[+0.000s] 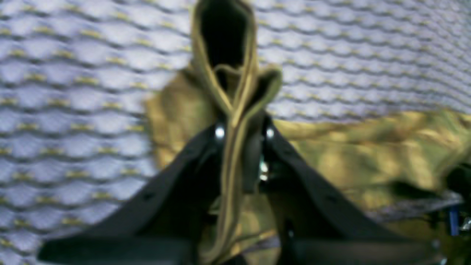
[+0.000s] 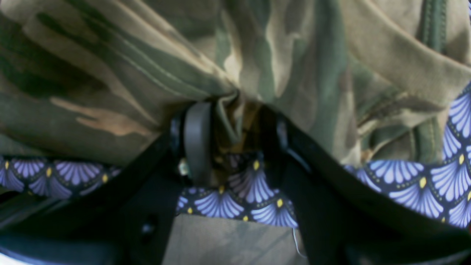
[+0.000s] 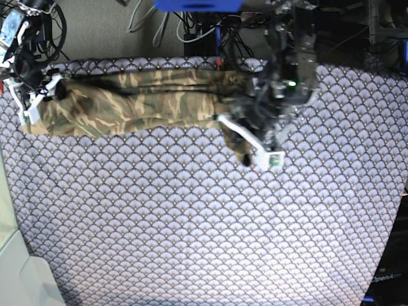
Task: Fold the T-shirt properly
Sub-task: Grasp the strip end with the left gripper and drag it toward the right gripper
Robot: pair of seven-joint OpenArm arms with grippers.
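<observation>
The soft camouflage-print T-shirt (image 3: 134, 102) lies stretched in a long band across the upper left of the base view, on the purple-grey fan-scale patterned cloth (image 3: 191, 217) over the tabletop. Each gripper is clamped on it — the left gripper (image 1: 243, 134) pinching a raised fold, the right gripper (image 2: 230, 125) a bunched edge.
</observation>
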